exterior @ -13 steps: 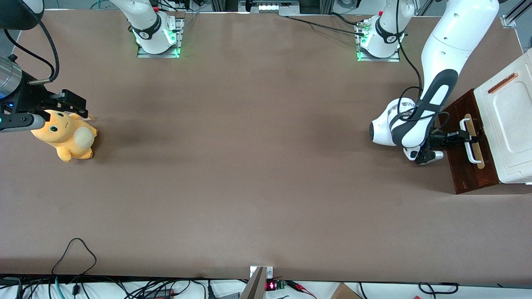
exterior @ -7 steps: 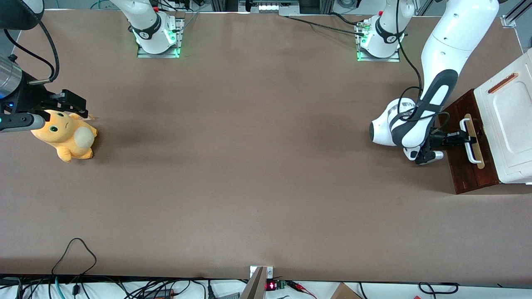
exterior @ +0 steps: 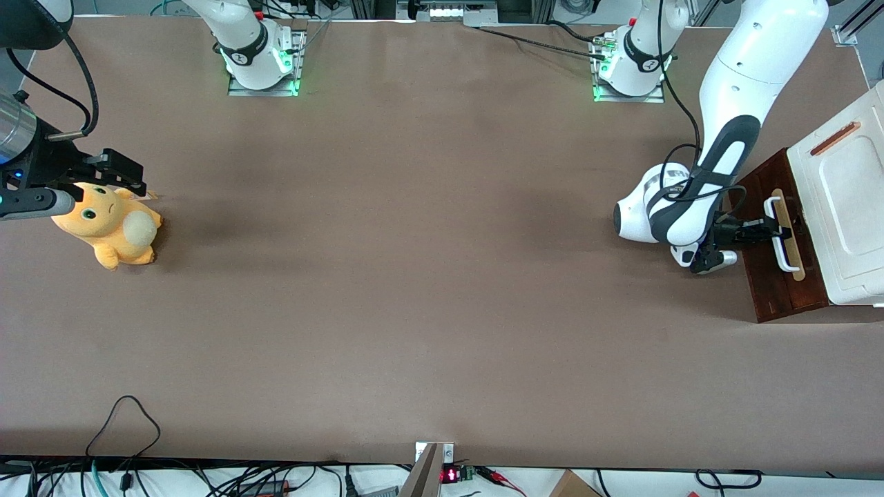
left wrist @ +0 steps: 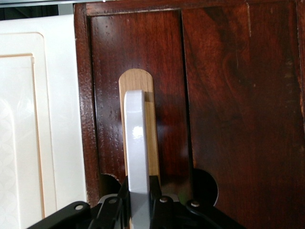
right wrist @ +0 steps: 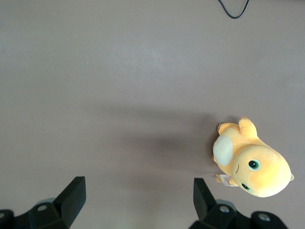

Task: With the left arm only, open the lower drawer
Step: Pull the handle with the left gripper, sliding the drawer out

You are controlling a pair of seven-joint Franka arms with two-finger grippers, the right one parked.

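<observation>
At the lower drawer front, gripper clenched around white loop handle; fingertips mostly hidden by the handle.

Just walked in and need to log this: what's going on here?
The left arm has its gripper at the lower drawer, jaws shut on its white loop handle. From the front, no gap shows at the white cabinet. An orange plush toy lies toward the parked arm's end of the table.

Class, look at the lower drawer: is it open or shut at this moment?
Shut: the lower drawer shows no pale interior. The left arm's tool is closed on its white loop handle.
</observation>
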